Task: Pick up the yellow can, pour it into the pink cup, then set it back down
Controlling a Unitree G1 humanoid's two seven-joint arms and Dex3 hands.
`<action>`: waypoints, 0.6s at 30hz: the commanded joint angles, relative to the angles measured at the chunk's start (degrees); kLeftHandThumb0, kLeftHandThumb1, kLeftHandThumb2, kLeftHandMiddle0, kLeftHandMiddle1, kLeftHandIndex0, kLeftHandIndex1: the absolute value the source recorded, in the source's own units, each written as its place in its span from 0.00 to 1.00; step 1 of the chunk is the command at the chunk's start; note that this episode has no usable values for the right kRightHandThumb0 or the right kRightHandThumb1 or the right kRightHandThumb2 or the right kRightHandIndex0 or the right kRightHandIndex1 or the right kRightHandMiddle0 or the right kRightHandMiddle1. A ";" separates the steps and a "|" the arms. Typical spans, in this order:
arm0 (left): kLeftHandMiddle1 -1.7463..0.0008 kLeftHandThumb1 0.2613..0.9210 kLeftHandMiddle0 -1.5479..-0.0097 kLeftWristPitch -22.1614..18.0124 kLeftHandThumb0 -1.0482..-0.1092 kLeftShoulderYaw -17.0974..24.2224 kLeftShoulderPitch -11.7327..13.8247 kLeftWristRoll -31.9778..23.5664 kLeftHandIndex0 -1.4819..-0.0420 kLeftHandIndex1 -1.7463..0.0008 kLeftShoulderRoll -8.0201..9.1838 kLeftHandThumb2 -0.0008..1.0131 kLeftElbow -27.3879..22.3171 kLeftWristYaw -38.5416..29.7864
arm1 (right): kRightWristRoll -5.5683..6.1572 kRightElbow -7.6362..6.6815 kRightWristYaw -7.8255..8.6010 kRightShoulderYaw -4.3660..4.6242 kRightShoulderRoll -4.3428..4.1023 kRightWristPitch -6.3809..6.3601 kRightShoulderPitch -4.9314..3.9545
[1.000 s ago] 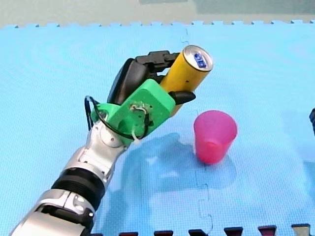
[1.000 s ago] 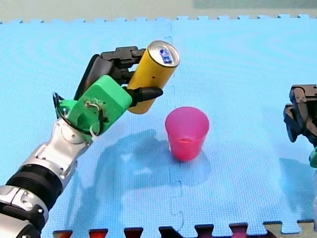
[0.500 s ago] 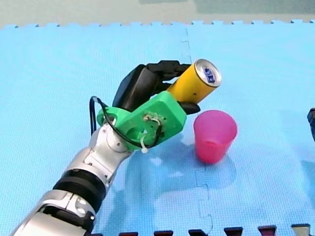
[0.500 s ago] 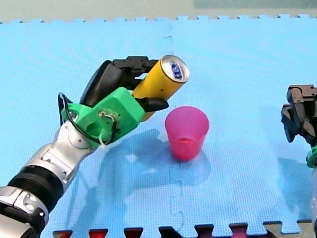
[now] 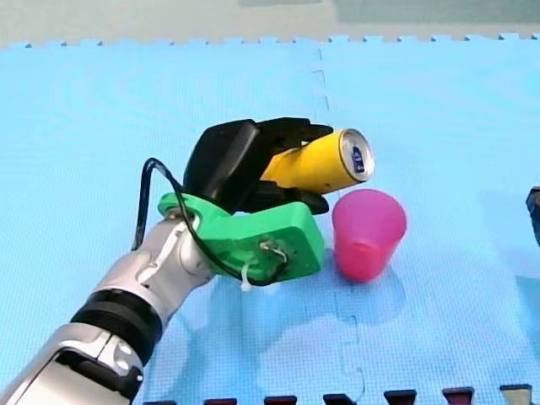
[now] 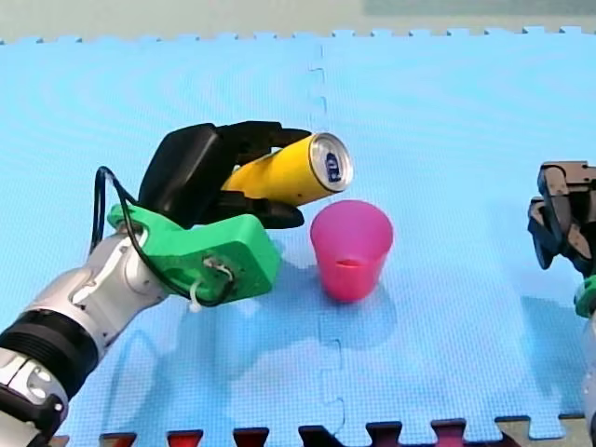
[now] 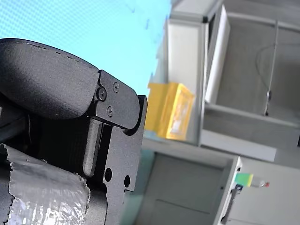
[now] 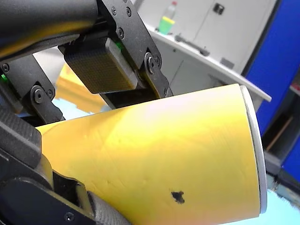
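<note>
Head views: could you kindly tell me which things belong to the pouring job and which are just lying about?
Job: yellow can, tilted in the left hand; pink cup, upright beside it.
Lying about: blue foam mat; right hand at the mat's right edge.

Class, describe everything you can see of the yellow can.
The yellow can is a smooth, metal-looking cylinder with a silver lid bearing a blue patch. It is tipped almost level, lid towards the pink cup, raised off the blue mat. The left hand wraps its body; nothing else touches it.
</note>
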 commanded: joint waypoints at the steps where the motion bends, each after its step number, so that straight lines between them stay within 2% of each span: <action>1: 1.00 0.76 0.08 -0.26 0.70 -1.01 -1.06 1.04 0.18 1.00 0.55 0.01 0.56 1.80 | -0.03 0.12 -0.18 -0.03 -0.26 -0.25 0.00; 11: 1.00 0.78 0.09 -0.01 0.72 -3.42 -1.92 3.35 0.18 1.00 1.34 0.00 1.36 6.26 | -0.06 0.55 -0.28 -0.03 -0.43 -0.14 -0.17; 18: 1.00 0.79 0.11 -2.44 0.73 -1.50 -3.99 3.41 0.18 1.00 4.95 0.00 -5.27 10.88 | -0.20 0.78 -0.42 0.02 -0.65 0.11 -0.47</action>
